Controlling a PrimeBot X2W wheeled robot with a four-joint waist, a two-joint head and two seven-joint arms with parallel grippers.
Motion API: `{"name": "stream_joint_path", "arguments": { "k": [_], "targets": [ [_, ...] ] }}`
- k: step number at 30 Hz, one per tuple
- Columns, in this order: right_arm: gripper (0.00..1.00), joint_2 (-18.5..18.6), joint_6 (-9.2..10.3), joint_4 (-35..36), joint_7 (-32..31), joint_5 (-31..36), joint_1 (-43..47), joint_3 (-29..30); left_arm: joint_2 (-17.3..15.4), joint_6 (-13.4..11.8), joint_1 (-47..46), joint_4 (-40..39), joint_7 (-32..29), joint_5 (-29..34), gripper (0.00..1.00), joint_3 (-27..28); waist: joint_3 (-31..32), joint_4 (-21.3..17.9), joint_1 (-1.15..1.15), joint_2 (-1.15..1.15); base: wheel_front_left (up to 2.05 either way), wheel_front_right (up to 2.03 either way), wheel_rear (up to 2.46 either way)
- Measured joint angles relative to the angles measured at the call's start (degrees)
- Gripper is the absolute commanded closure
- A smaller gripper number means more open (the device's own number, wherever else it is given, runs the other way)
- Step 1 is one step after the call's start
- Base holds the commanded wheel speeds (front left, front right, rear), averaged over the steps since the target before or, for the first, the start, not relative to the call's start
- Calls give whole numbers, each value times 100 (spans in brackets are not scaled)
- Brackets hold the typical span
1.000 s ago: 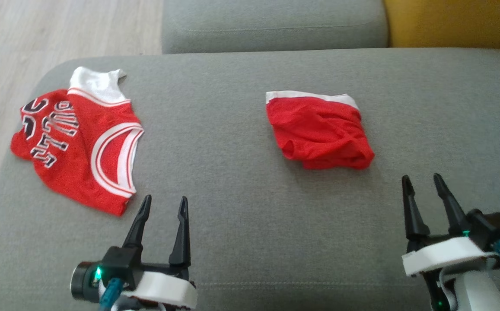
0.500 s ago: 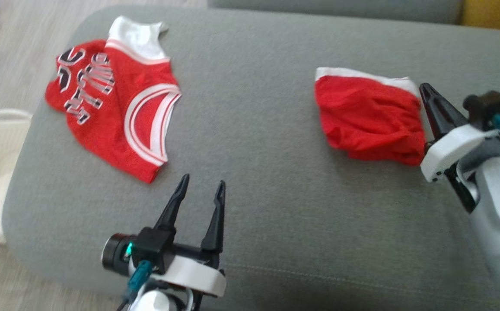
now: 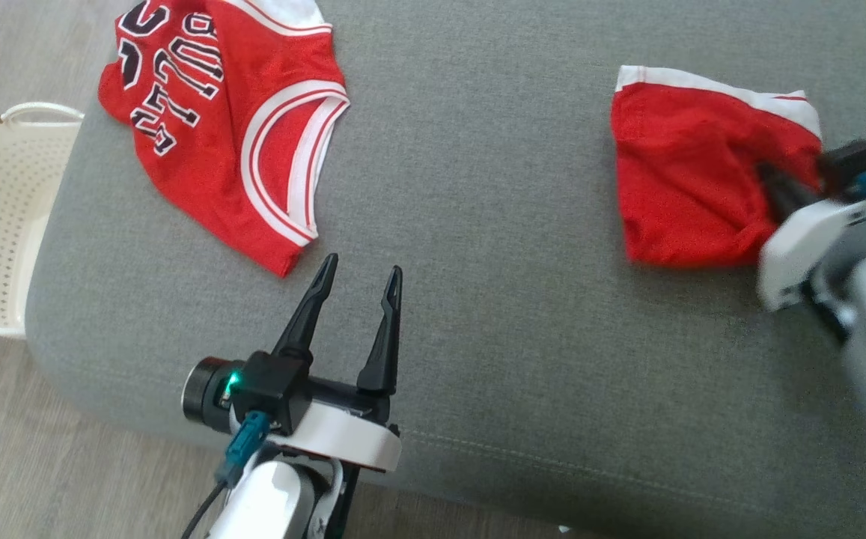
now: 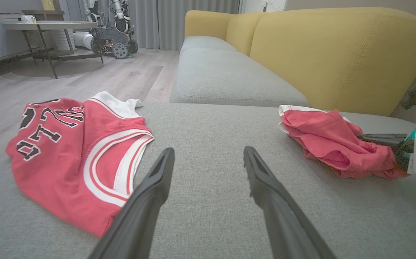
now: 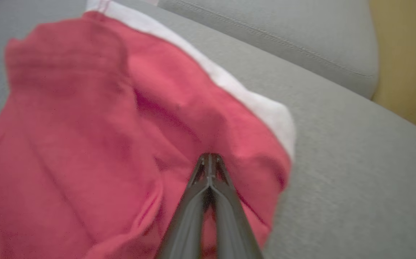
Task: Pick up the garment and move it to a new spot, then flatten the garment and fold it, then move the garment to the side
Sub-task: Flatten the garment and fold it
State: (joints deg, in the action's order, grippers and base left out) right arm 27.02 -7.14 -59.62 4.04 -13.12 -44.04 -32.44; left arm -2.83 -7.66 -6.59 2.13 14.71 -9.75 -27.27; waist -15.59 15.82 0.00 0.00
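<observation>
The right tool [image 5: 209,158] is pinching shut a fold of the red garment [image 3: 691,180] at the sofa cushion's [image 3: 477,262] right end, probably a fair hold for such light, limp cloth, while the open, empty left tool [image 3: 361,266] is hovering near the jersey [image 3: 230,127] at its left end.

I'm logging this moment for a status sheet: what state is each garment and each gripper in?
crumpled red garment: bunched up, lying on the grey cushion, pinched near its right side.
lettered jersey: folded over, lying flat on the cushion, untouched.
left gripper: open, holding nothing, over bare cushion.
right gripper: fingers shut on the crumpled red garment.
</observation>
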Motion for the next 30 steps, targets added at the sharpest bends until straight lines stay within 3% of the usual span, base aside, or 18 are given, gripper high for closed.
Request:
{"name": "stream_joint_path", "arguments": {
  "k": [4, 8, 13, 16, 21, 26, 30],
  "targets": [
    [100, -312, 0, 105, 167, -207, 130, -488, 0, -13, -15, 20, 0, 3, 0, 0, 30, -75, 0, 0, 0, 0, 0],
    [100, -350, 0, 541, 163, -546, 393, -1129, 0, -24, -13, 20, 0, 10, 0, 21, 117, -179, 0, 0, 0, 0, 0],
    [100, -105, 0, 1488, -237, -1225, 837, -2039, 0, -24, 12, 19, 0, 19, 0, 44, 245, -299, 0, 0, 0, 0, 0],
    [100, 197, 0, 2107, -349, -1516, 1004, -2290, 0, -22, 21, 13, 0, 20, 0, 44, 303, -334, 0, 0, 0, 0, 0],
    [100, 653, 0, 2752, -342, -1683, 989, -1761, 0, -22, 58, -19, 0, 60, 0, 43, 338, -304, 0, 0, 0, 0, 0],
    [100, 982, 0, 2546, -349, -1463, 994, -840, 0, -22, 80, -36, 0, 59, 0, 35, 286, -233, 0, 0, 0, 0, 0],
    [100, 906, 0, 2376, -333, -1176, 1010, -559, 0, -22, 71, -54, 0, 48, 0, 16, 215, -131, 0, 0, 0, 0, 0]
  ]
}}
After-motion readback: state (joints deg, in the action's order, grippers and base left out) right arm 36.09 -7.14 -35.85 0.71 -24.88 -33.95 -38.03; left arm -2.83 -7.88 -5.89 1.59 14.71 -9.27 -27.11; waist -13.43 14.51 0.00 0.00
